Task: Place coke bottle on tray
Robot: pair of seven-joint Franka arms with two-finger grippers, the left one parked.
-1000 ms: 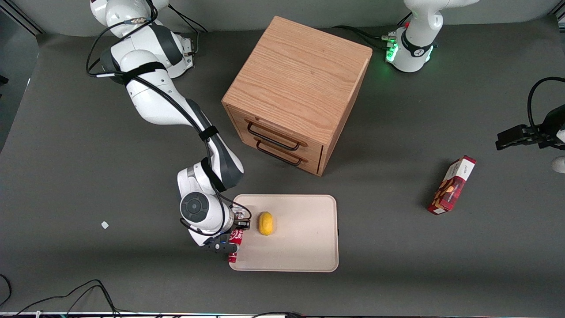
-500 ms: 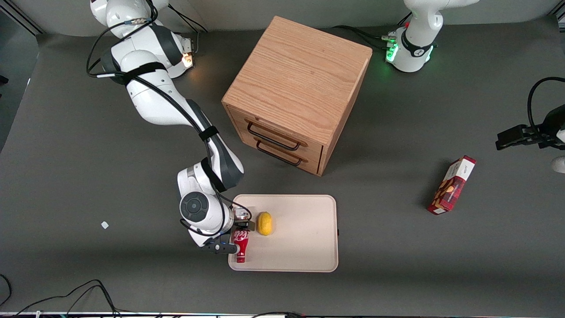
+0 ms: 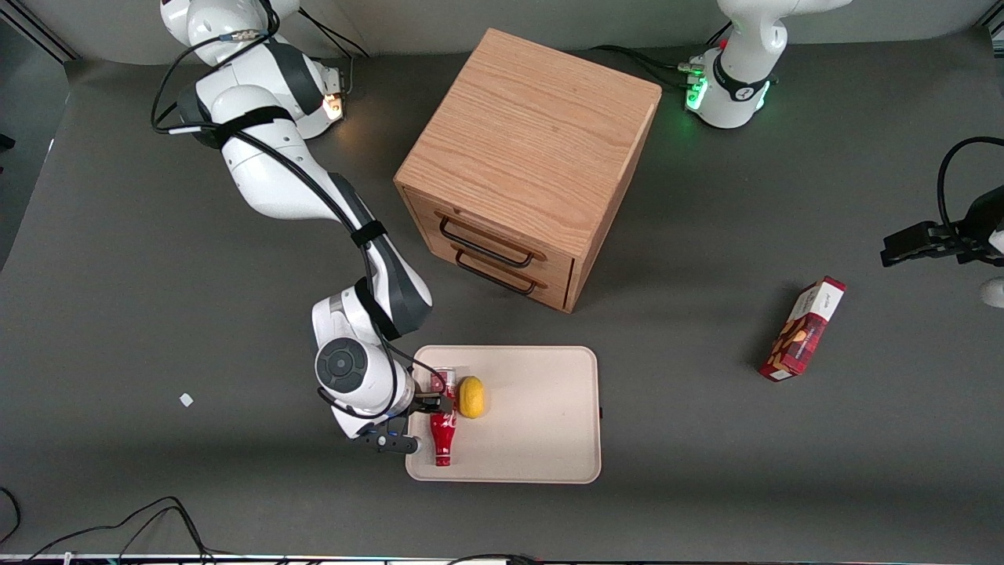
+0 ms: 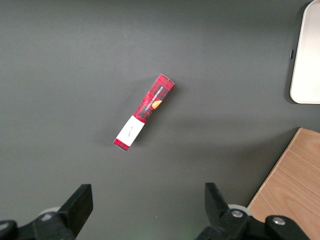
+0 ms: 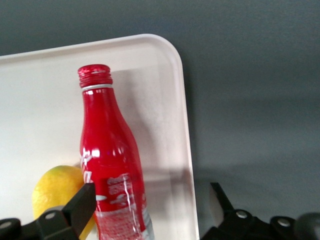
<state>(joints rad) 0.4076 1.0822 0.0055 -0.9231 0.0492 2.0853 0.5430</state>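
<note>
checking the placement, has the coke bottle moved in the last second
Yes. The coke bottle has shifted inward from the tray edge, toward the lemon. The gripper jaws are open beside it.

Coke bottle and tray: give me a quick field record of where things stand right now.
bottle: slim red coke bottle lying on its side on the tray, cap toward the front camera
tray: flat cream-white rectangular tray, on the grey table
also on tray: yellow lemon, beside the bottle's base end
gripper: gripper open, fingers either side of the bottle's base end
task state: bottle on tray
</note>
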